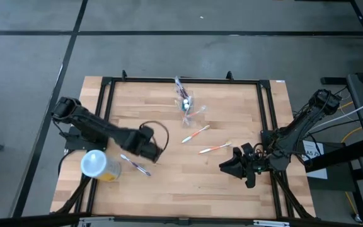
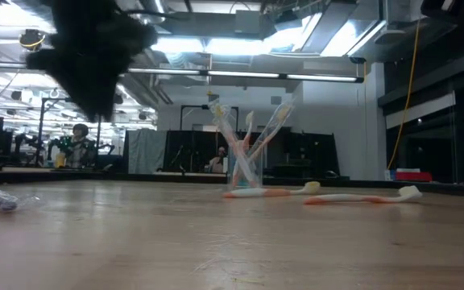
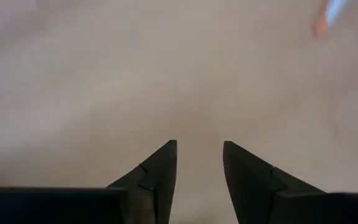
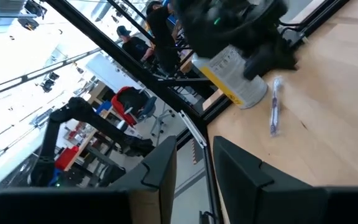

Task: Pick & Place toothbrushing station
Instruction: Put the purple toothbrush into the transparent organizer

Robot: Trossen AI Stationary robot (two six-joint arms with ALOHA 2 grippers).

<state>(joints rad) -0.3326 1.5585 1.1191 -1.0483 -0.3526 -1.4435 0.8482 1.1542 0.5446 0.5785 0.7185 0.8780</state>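
The toothbrushing station (image 1: 184, 101), a small clear holder with several toothbrushes sticking up out of it, stands on its base at the table's far middle and also shows in the low view (image 2: 244, 169). Two orange-and-white toothbrushes (image 1: 195, 134) (image 1: 214, 148) lie flat on the table nearer than the holder. A wrapped toothbrush (image 1: 135, 165) lies near the yellow tub. My left gripper (image 1: 156, 151) hovers above the table's left middle, pointing steeply down, open (image 3: 199, 155) and empty. My right gripper (image 1: 232, 165) waits at the near right, open (image 4: 194, 155) and empty.
A yellow tub with a pale round lid (image 1: 96, 164) stands at the near left, beside the left arm. A black frame (image 1: 181, 80) runs around the table's edges. Bare wood lies between the two grippers. People show in the room beyond the table.
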